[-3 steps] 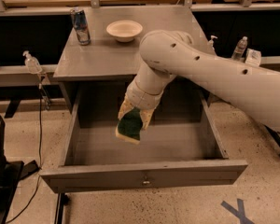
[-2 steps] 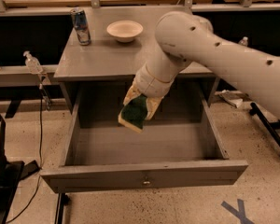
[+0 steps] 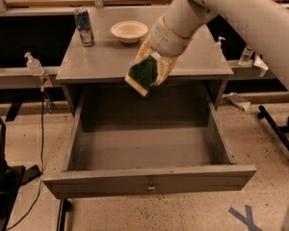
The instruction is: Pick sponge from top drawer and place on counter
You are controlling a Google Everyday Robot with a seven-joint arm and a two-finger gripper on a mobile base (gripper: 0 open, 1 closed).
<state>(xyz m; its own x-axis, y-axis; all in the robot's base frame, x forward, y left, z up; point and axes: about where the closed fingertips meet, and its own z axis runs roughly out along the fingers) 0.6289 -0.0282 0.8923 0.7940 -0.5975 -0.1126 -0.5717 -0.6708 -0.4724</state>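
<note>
Sweeping in from 1 o'clock, one big white arm (image 3: 241, 13) fills the upper right corner and reaches down toward the middle of the scene. Under it, one grey table (image 3: 111, 61), square-topped and dull. At its 6 o'clock, one top drawer (image 3: 106, 179) is pulled wide open, flat front panel nearest us.

And at the end of that arm, one gripper (image 3: 151, 70), wrapped in tan, hangs right over the table's front edge, where tabletop meets open drawer. Its jaws are clenched on the prize, one from each side.

On the table, two things! One cream bowl (image 3: 129, 31) sits toward the back, and one tall drink can (image 3: 84, 27) stands upright at the bowl's 9 o'clock, near it but apart.

Now the sponge (image 3: 140, 73): just one, up in the air at the bowl's 6 o'clock, tilted, dark green face toward us, with a pale yellow edge showing at its lower left. It touches neither table nor drawer.

One blue tape cross (image 3: 245, 218) marks the floor at 5 o'clock. One clear pump bottle (image 3: 33, 64) stands at the table's 9 o'clock. Smallest of all, one metal knob (image 3: 151, 187) sits dead centre on the drawer front.
</note>
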